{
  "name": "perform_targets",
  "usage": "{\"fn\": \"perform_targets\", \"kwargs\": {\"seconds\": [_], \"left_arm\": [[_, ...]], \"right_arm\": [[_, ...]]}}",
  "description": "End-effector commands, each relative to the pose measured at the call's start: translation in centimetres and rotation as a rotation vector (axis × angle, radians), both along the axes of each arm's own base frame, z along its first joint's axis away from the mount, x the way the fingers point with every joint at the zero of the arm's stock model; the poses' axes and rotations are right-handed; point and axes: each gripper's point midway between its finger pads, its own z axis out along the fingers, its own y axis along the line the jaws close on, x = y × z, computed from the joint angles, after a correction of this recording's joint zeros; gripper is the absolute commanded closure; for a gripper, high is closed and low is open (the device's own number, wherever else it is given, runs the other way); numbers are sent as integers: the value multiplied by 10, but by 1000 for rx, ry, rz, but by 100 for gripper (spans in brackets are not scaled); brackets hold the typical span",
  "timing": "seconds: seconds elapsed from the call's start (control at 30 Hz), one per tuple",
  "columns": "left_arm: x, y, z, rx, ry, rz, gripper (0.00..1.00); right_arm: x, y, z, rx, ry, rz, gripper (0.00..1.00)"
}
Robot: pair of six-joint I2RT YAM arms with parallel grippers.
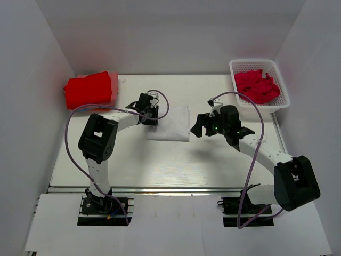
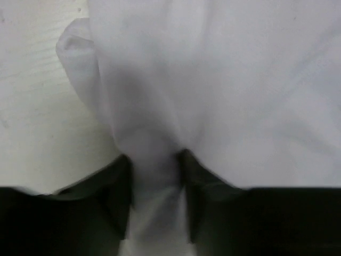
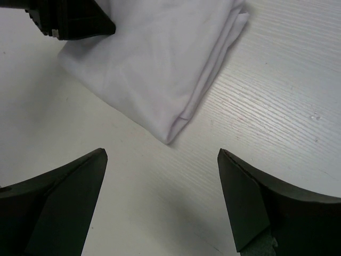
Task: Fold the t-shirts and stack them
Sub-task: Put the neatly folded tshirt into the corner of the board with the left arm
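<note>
one white t-shirt point(image 1: 170, 124) lies folded mid table point(image 1: 160, 165), its left edge pinched in the left gripper point(image 2: 154, 170). right gripper point(image 3: 161, 153) hangs wide open just right of it. red t-shirts point(image 1: 89, 89) stacked far left; crimson t-shirts point(image 1: 257, 87) in white basket point(image 1: 282, 100) far right.

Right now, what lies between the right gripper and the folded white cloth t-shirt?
Only bare white table, between the right gripper and the white t-shirt; the right wrist view shows it.

Matt cloth t-shirt point(image 3: 160, 64), grained table point(image 3: 277, 96)
</note>
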Motion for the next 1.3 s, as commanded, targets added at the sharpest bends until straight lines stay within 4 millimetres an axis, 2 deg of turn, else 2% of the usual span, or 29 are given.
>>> {"fn": "perform_targets", "kwargs": {"seconds": [0.0, 0.07, 0.17, 0.27, 0.3, 0.37, 0.43, 0.47, 0.53, 0.6, 0.63, 0.67, 0.7, 0.73, 0.77, 0.8, 0.87, 0.9, 0.93, 0.97, 1.0, 1.03, 1.07, 1.1, 1.27], "left_arm": [[-39, 24, -48, 150, 168, 68, 60], [-34, 22, -47, 146, 162, 68, 70], [-18, 15, -35, 138, 124, 54, 100], [6, 14, -8, 157, 31, 48, 100], [20, 18, 16, 179, -40, 72, 100], [32, 25, 44, 205, -119, 94, 100], [44, 27, 88, 212, -222, 92, 100], [51, 36, 106, 230, -266, 115, 100], [54, 42, 126, 249, -310, 93, 100], [61, 50, 154, 272, -375, 86, 100], [62, 57, 156, 335, -388, 58, 100], [65, 56, 176, 334, -424, 53, 100], [68, 62, 187, 344, -447, 53, 100], [69, 62, 191, 367, -460, 18, 100], [70, 61, 204, 369, -490, 1, 100], [71, 66, 209, 378, -499, -8, 100], [73, 71, 233, 393, -550, -29, 100], [76, 78, 235, 405, -558, -23, 100], [78, 81, 254, 398, -596, -17, 100], [79, 81, 260, 405, -611, -23, 100], [83, 95, 266, 420, -612, -2, 100], [85, 100, 284, 422, -640, 10, 100], [88, 106, 286, 439, -637, 19, 100], [90, 115, 299, 452, -655, 31, 100], [106, 144, 313, 486, -669, 70, 100]], "right_arm": [[7, -9, 10, -25, -67, -35, 10], [6, -10, 15, -23, -83, -37, 10], [7, -14, 16, -34, -98, -56, 10], [8, -20, 17, -45, -114, -83, 10], [7, -20, 18, -48, -118, -83, 10], [8, -24, 19, -53, -129, -99, 10], [9, -26, 19, -61, -136, -111, 10], [8, -26, 19, -62, -137, -109, 10], [9, -27, 20, -61, -139, -116, 10], [9, -27, 21, -58, -143, -117, 10], [10, -28, 21, -62, -145, -123, 10], [10, -29, 21, -66, -145, -126, 10], [10, -29, 20, -66, -143, -125, 10], [10, -29, 21, -61, -147, -128, 10], [10, -28, 21, -60, -145, -124, 10], [10, -29, 21, -63, -147, -124, 10], [11, -28, 23, -62, -150, -125, 10], [11, -29, 23, -64, -151, -126, 10], [12, -29, 23, -63, -152, -129, 10], [12, -29, 24, -64, -154, -129, 10], [12, -29, 24, -63, -154, -129, 10], [13, -29, 25, -63, -155, -132, 10], [13, -28, 26, -61, -154, -129, 10], [14, -28, 29, -60, -157, -130, 10], [16, -26, 28, -63, -134, -126, 10]]}}
